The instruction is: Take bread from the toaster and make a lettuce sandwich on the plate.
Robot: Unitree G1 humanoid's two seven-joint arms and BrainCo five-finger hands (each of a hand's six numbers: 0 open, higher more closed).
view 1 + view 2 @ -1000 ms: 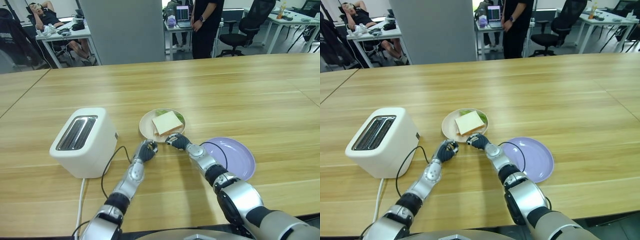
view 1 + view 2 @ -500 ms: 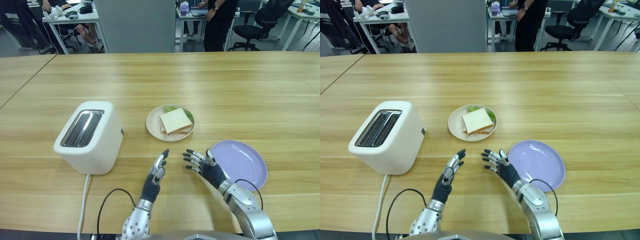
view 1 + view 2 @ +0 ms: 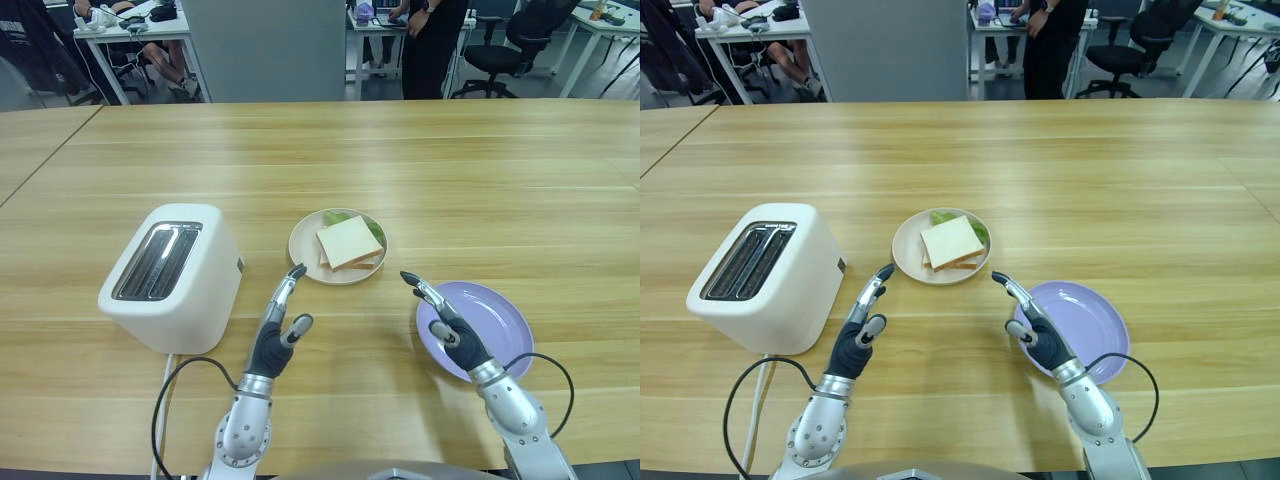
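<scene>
Sandwich of white bread and green lettuce lies on the round beige plate mid-desk. Left hand and right hand hover by the near edge, fingers spread, empty; a careless forward sweep could knock it apart

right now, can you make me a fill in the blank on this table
The toaster stands on the robot's ____ side. The sandwich lies on the cream plate; the purple plate sits to the ____ of it. The left hand and right hand both hold ____.
Missing: left; right; nothing.
</scene>
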